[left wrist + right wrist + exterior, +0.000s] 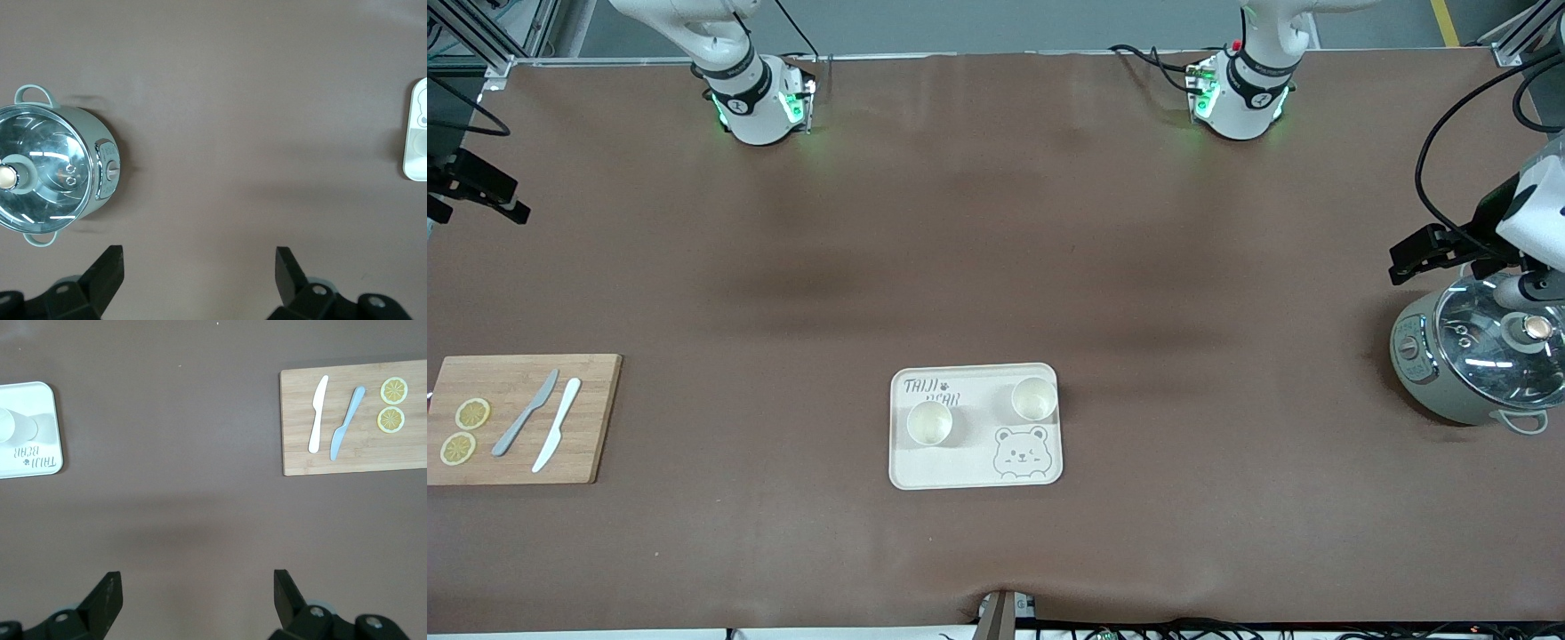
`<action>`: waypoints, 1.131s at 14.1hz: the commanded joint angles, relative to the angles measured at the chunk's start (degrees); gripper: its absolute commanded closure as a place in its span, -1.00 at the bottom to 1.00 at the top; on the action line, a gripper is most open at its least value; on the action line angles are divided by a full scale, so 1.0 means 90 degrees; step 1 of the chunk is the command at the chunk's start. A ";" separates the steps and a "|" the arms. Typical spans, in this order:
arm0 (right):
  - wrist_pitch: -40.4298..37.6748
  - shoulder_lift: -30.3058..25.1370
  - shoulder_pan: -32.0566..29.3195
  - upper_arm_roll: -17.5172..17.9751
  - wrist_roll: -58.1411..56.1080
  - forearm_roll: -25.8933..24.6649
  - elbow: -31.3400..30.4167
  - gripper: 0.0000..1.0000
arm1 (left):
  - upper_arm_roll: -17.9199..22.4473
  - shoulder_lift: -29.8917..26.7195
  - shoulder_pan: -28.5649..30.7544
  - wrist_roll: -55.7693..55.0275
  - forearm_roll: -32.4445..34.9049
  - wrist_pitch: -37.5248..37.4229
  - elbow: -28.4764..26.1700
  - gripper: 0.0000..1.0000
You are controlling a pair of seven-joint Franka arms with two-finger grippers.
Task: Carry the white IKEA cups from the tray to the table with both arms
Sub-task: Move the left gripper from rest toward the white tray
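Two white cups stand upright on the cream bear-printed tray in the middle of the table, nearer the front camera. One cup is toward the right arm's end and the other cup is toward the left arm's end. My left gripper is open and empty, up by the pot at the left arm's end, far from the cups; the left wrist view shows its open gripper. My right gripper is open and empty at the right arm's end; the right wrist view shows its open gripper. The right wrist view shows one cup's edge.
A grey-green pot with a glass lid stands at the left arm's end and shows in the left wrist view. A wooden board with two knives and two lemon slices lies at the right arm's end and shows in the right wrist view.
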 commanded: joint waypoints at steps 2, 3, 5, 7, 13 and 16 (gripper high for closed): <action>-0.0123 0.0100 0.0008 0.0009 0.0059 -0.0027 0.0306 -1.00 | -0.0027 -0.0014 0.0028 0.0117 -0.0035 0.0104 -0.0003 -1.00; -0.0123 0.0100 0.0037 0.0019 0.0079 -0.0027 0.0316 -1.00 | -0.0027 -0.0004 0.0037 0.0127 -0.0025 0.0114 -0.0003 -1.00; -0.0142 0.0100 0.0037 0.0019 0.0069 -0.0027 0.0306 -1.00 | -0.0027 -0.0004 -0.0001 0.0137 0.0014 0.0104 0.0007 -1.00; -0.0113 0.0110 0.0037 0.0019 0.0069 -0.0027 0.0316 -1.00 | -0.0046 -0.0014 -0.0070 0.0137 0.0062 0.0104 -0.0003 -1.00; -0.0113 0.0110 0.0028 0.0019 0.0059 -0.0027 0.0316 -1.00 | -0.0231 0.0385 -0.0177 0.0039 -0.0006 0.0114 -0.0023 -1.00; -0.0113 0.0110 0.0008 0.0019 0.0059 -0.0027 0.0316 -1.00 | -0.0242 0.0708 -0.0381 -0.0204 -0.0045 0.0260 -0.0013 -1.00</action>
